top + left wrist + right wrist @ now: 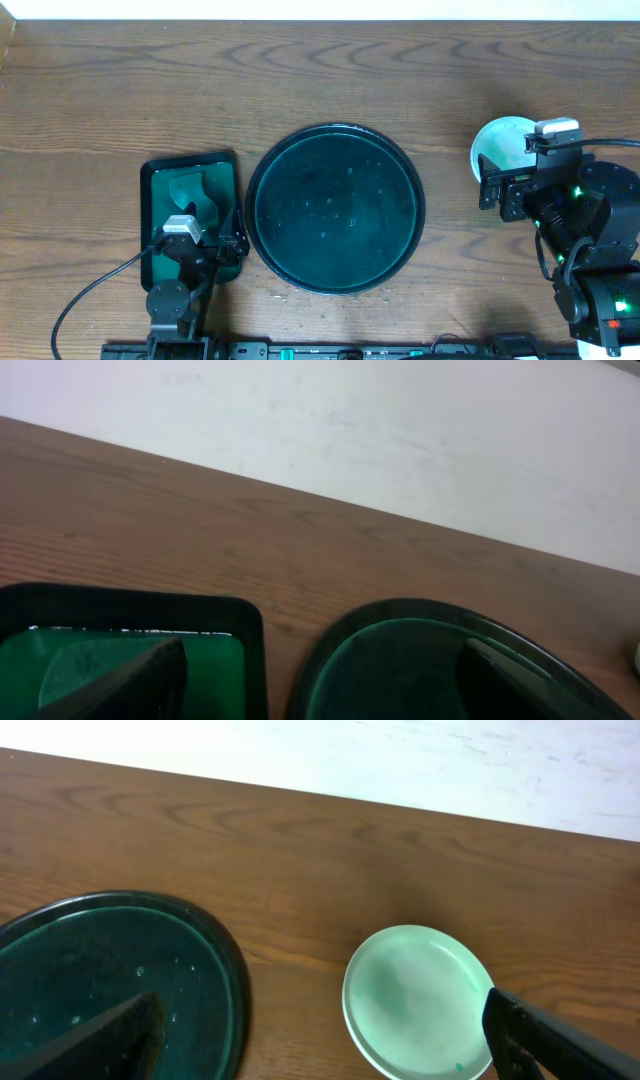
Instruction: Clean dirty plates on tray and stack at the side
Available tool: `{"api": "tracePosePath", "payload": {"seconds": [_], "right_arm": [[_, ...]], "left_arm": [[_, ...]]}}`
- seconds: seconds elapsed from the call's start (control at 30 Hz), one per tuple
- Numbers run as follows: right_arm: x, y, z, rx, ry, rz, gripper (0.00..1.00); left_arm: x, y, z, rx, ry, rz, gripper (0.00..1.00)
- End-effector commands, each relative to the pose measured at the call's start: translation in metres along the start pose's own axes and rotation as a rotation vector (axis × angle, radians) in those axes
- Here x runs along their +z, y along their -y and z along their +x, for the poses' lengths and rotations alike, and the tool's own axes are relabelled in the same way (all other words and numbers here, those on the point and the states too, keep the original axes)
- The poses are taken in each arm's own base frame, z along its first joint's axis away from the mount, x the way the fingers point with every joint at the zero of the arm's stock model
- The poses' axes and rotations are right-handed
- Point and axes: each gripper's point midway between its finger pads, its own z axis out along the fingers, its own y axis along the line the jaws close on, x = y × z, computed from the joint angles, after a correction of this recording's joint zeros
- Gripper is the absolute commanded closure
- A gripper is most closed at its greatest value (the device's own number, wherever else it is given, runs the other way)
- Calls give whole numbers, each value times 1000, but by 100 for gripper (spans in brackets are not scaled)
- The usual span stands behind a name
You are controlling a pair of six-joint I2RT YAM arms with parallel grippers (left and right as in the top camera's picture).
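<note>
- The plates point(418, 1000) sit on the bare table point(300, 80), just ahead of my right hand point(322, 1020) and a little toward its right finger. They are off to the side, well apart from the tray.
- I see only the top pale mint plate clearly and cannot count what lies under it. Its face looks mostly clean, with a tiny green speck at the edge nearest the hand.
- The tray point(335, 208) lies ahead of the right hand toward its left finger. It holds no plates, only scattered droplets, so I judge the cleaning and stacking is about finished.
- My right hand is spread wide and grips nothing. It hangs high above the plates, which reads to me as clear of the stack.
- My left hand point(325, 660) is also wide open and holds nothing. It hangs low, one finger over the small tray point(255, 650) and the other over the round tray's rim.
- A green cloth point(80, 665) rests in that small tray under the left finger, parked where the wet wiper belongs.
</note>
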Motion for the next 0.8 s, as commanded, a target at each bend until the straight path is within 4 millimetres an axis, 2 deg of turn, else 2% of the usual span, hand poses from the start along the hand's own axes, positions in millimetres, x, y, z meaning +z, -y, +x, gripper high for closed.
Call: {"api": "tracePosePath", "payload": {"seconds": [0.0, 0.6, 0.67, 0.77], "right_arm": [[0, -1, 0, -12, 0, -3, 1], [0, 2, 3, -12, -14, 19, 1], [-5, 2, 6, -13, -20, 19, 1], [-23, 12, -1, -31, 36, 78, 1]], "left_arm": [[0, -1, 15, 4, -53, 3, 14], [0, -1, 15, 4, -53, 3, 14], [0, -1, 15, 4, -53, 3, 14], [0, -1, 15, 4, -53, 3, 14]]}}
